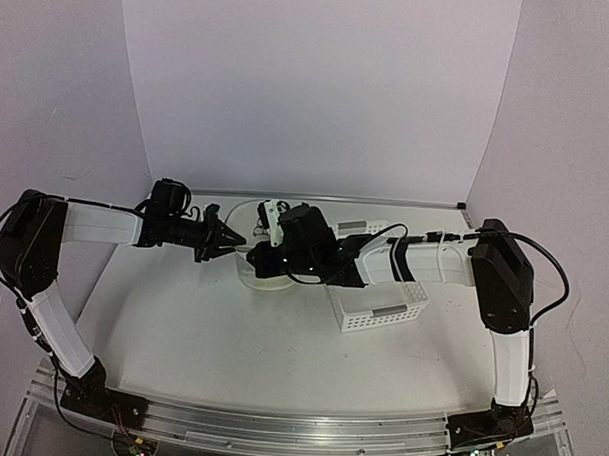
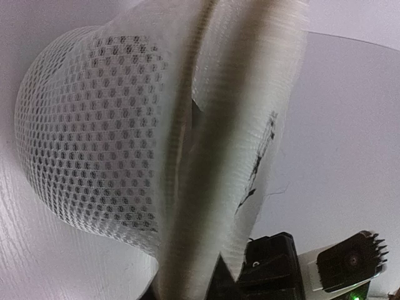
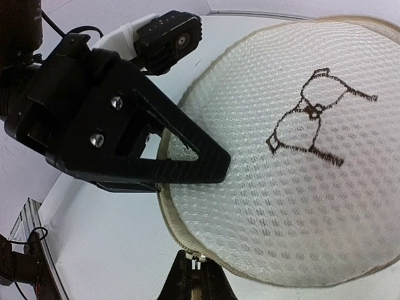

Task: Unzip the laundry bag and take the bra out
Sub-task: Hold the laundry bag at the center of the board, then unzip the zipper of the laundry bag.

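White mesh with a tan wire rim (image 3: 164,212): identify as the laundry bag (image 3: 294,200), between both grippers, circular lid and black mark (image 3: 315,119) facing the right wrist camera. No bra visible through the mesh; presume inside.

Note the left gripper (image 3: 212,167) clamped across the rim from the bag's left side, serving as anchor. Note the right gripper (image 3: 197,275), fingers together on the rim at a small metal tab (image 3: 197,262), probably the zip pull, a short arc from the left clamp.

No long axis on a disc; take the rim curve as the travel line. Draw the tab along the rim away from the left clamp, bag body ahead of the fingers. Nearer to the pull: right arm.
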